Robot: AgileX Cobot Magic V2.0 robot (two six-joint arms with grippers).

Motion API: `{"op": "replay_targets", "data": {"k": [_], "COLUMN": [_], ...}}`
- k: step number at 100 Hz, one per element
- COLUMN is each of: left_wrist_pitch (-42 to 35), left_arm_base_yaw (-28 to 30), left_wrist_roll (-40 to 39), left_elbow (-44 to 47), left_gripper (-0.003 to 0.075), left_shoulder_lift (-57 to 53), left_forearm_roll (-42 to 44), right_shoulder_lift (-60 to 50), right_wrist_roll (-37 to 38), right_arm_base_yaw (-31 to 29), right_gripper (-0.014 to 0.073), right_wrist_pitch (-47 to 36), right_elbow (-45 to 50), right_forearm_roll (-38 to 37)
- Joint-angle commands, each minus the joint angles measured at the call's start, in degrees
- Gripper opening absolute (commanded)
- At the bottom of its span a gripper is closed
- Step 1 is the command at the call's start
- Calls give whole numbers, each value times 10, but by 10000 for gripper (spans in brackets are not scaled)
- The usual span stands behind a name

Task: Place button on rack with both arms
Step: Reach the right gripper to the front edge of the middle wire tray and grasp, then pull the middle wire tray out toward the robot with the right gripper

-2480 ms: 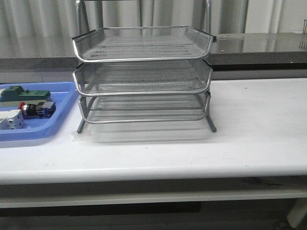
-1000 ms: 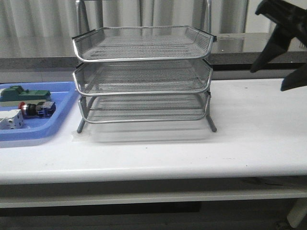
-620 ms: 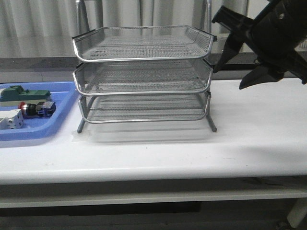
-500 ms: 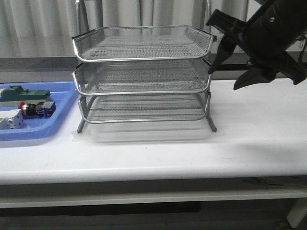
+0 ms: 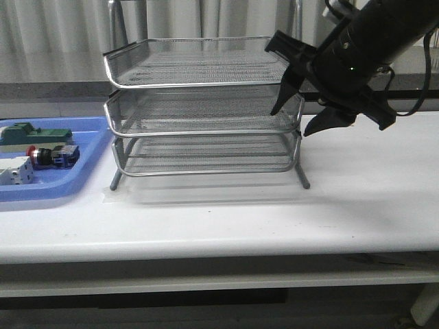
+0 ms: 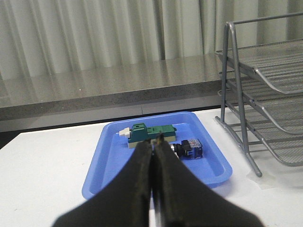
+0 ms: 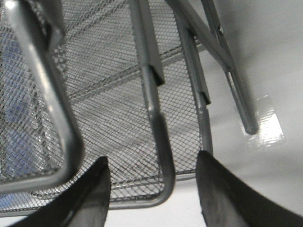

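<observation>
The button (image 5: 49, 156), red-headed with a blue rear block, lies in the blue tray at the left. In the left wrist view the button (image 6: 189, 148) sits just beyond my left gripper (image 6: 154, 142), which is shut on nothing and hides its red head. The rack (image 5: 204, 110), three silver mesh tiers, stands at the table's centre. My right gripper (image 5: 293, 121) is open at the right front corner of the middle tier. In the right wrist view its jaws (image 7: 152, 161) straddle a tray rim of the rack (image 7: 158, 127) without gripping it.
The blue tray (image 5: 48, 186) (image 6: 113, 163) also holds a green-and-grey block (image 5: 34, 135) (image 6: 151, 133) and a white boxy component (image 5: 15, 173). A grey counter ledge (image 5: 384, 68) runs behind the table. The rack's frame (image 6: 236, 94) stands to one side of the tray.
My right arm has come in from the right edge and swung left and down to the rack's right front corner, jaws open. The button and tray have not moved.
</observation>
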Motion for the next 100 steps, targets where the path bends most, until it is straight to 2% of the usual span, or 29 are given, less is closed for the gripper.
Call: {"op": "replay_targets", "data": {"k": [1, 28, 58, 100], "left_wrist_pitch": [-50, -50, -50, -50], "left_arm_base_yaw": [0, 0, 0, 0], "left_wrist_roll": [-7, -7, -7, -7], "left_elbow": [32, 32, 32, 32], "left_gripper": [-21, -21, -21, -21], "left_shoulder_lift": [-18, -18, -18, -18], "left_forearm_roll": [-4, -4, -4, -4], "right_shoulder_lift": [-20, -19, -19, -19], "right_wrist_roll": [-2, -2, -2, -13], "right_arm_base_yaw": [2, 3, 3, 3], "right_gripper": [386, 286, 34, 15], "right_wrist_pitch": [-32, -41, -23, 24], "right_elbow": [-22, -22, -22, -18], "right_forearm_roll": [7, 8, 8, -12]}}
